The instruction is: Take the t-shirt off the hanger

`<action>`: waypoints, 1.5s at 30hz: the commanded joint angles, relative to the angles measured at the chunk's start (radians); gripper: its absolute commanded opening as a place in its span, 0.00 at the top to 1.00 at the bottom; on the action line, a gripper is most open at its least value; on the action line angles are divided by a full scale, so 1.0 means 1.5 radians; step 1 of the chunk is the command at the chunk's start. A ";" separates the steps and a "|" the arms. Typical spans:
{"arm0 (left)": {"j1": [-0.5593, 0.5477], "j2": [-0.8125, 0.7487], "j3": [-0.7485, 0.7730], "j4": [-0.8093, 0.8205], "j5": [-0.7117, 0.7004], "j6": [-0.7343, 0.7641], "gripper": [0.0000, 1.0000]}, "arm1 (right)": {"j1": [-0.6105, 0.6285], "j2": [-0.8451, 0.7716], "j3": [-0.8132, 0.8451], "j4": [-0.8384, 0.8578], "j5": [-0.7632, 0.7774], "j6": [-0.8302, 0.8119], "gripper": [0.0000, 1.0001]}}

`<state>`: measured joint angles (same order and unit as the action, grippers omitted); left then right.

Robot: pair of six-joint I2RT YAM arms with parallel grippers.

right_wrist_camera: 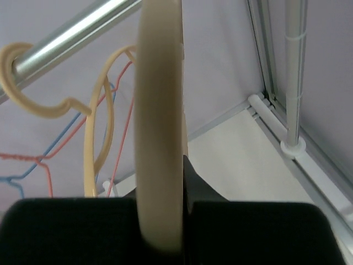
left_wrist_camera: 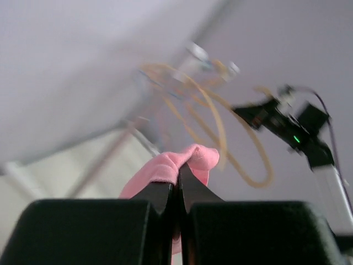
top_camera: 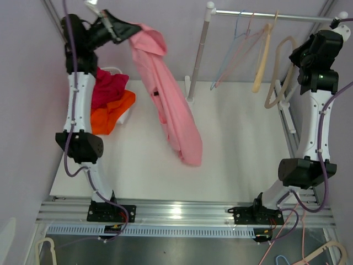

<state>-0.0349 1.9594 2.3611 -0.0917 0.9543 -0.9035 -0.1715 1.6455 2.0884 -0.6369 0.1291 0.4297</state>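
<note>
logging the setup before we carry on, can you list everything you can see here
t-shirt: one, pink, hanging from the left claw above the table
clothes pile: one, red and orange, table's far left
rail: one, silver, far right
tan hanger: one, tan, in the right claw near the rail
other hangers: several, tan, blue and pink, on the rail
table: one, white
left claw: one, black, shut on the t-shirt
right claw: one, black, shut on the tan hanger
</note>
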 commanded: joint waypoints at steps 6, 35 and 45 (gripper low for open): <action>0.299 -0.053 0.039 0.203 -0.150 -0.035 0.99 | 0.000 0.202 0.247 0.117 -0.024 -0.043 1.00; 0.224 0.090 -0.199 -0.213 -0.485 0.153 0.88 | 0.035 0.356 0.286 0.161 -0.233 -0.048 1.00; 0.223 0.120 -0.205 -0.282 -0.500 0.163 0.45 | 0.001 0.349 0.287 0.041 -0.304 0.041 1.00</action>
<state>0.2970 2.1799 2.0285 -0.4915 0.2298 -0.6678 -0.1688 2.1315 2.5111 -0.4522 -0.2241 0.4126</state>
